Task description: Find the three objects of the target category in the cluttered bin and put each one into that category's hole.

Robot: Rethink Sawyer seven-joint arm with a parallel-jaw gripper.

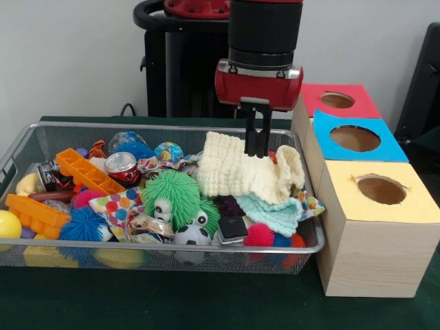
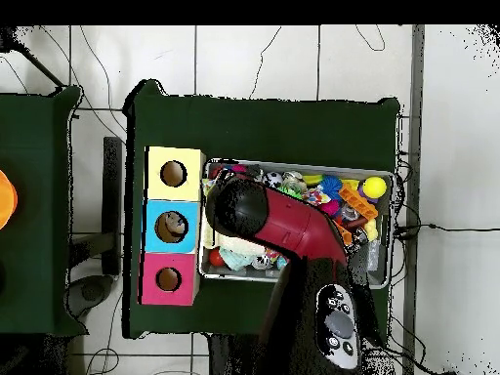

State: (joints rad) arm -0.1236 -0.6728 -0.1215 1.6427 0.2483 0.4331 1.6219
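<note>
The wire mesh bin is full of mixed toys and cloths; it also shows in the overhead view. My gripper hangs over the bin's right half with its fingers close together. Its tips are at the top of a cream knitted cloth; I cannot tell if they pinch it. One clear crumpled plastic thing with blue on it, possibly a bottle, lies at the bin's back left. No other bottle shows. In the overhead view my arm hides the gripper.
Three wooden boxes with round holes stand right of the bin: red-topped, blue-topped, yellow-topped. The bin also holds a red can, a green fuzzy ball, orange trays, and spiky balls.
</note>
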